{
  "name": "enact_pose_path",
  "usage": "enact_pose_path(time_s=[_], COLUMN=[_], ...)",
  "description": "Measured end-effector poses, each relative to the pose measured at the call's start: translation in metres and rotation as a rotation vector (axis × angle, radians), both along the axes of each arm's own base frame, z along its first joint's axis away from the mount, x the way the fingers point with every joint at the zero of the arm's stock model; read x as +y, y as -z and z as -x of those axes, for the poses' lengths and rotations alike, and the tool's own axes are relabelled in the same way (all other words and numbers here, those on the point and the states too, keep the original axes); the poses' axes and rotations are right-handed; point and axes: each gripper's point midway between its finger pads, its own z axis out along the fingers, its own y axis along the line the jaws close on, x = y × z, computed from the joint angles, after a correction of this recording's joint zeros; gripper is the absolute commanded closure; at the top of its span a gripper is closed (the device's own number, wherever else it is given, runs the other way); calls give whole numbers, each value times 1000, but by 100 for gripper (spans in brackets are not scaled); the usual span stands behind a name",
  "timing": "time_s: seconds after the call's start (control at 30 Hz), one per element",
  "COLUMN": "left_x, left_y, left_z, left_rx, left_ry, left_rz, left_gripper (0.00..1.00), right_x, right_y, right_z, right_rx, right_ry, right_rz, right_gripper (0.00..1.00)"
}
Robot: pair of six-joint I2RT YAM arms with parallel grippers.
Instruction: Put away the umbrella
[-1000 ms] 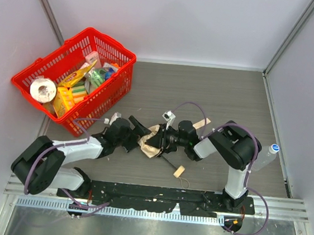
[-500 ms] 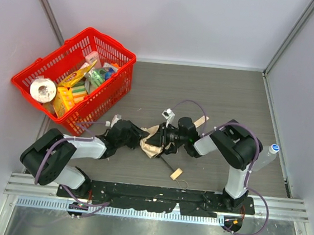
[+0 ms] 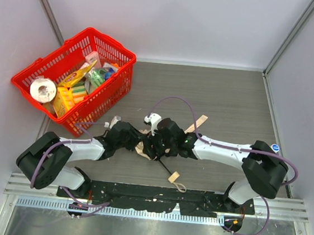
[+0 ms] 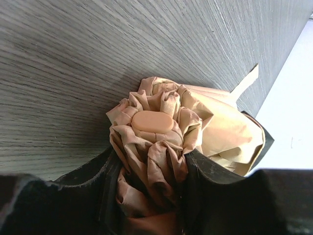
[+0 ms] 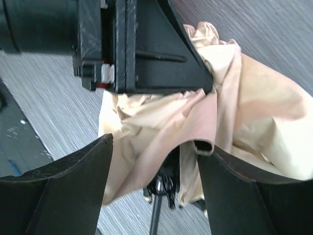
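The umbrella lies collapsed on the grey table near the arms, a crumpled beige bundle. Its black shaft runs to a small tan handle with a cord loop. In the left wrist view my left gripper is shut on the bunched fabric just below the tan end cap. My right gripper faces it from the right. Its jaws stand wide open with loose fabric hanging between them, and one fold rests on the right finger. From above, both grippers meet over the bundle.
A red basket full of groceries stands at the back left, close to the left wall. A plastic bottle stands by the right wall. A tan strap lies behind the right arm. The black base rail runs along the near edge.
My left gripper has closed on the umbrella's bunched top. My right arm has stretched leftward and its jaws have opened, letting go of the fabric. The handle has slid slightly left.
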Motion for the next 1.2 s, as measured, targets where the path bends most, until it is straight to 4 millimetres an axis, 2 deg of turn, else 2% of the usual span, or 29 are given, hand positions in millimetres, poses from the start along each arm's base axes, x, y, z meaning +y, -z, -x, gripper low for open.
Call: enact_pose_path(time_s=[0.17, 0.3, 0.4, 0.53, 0.63, 0.73, 0.8, 0.83, 1.0, 1.03, 1.07, 1.1, 1.2], left_x=[0, 0, 0, 0, 1, 1, 2, 1, 2, 2, 3, 5, 11], left_y=[0, 0, 0, 1, 1, 1, 1, 1, 1, 2, 1, 1, -1], left_z=[1, 1, 1, 1, 2, 2, 2, 2, 2, 2, 2, 1, -2], left_rx=[9, 17, 20, 28, 40, 44, 46, 48, 61, 62, 62, 60, 44], left_ry=[3, 4, 4, 5, 6, 6, 3, 2, 0, -1, -3, -8, -27], left_rz=[-8, -14, -14, -19, -18, -20, -26, -30, -44, -47, -49, -52, -61], left_gripper=[100, 100, 100, 100, 100, 100, 100, 100, 99, 91, 74, 53, 11], right_x=[-12, -8, 4, 9, 2, -5, -11, -13, -9, -9, -8, -5, 1], right_y=[-8, -12, -14, 4, 24, 33, 39, 42, 51, 52, 53, 53, 53], right_z=[3, 4, 2, -2, -5, -8, -11, -12, -9, -10, -11, -12, -15], right_rx=[-128, -203, -246, -261, -258, -266, -270, -269, -256, -256, -253, -246, -229], right_ry=[-6, -31, -46, -49, -28, 11, 51, 69, 106, 113, 119, 120, 108], right_rz=[124, 182, 200, 253, 315, 343, 355, 357, 300, 286, 267, 237, 156], right_gripper=[23, 22, 22, 22, 23, 27, 37, 49, 86, 90, 97, 99, 99])
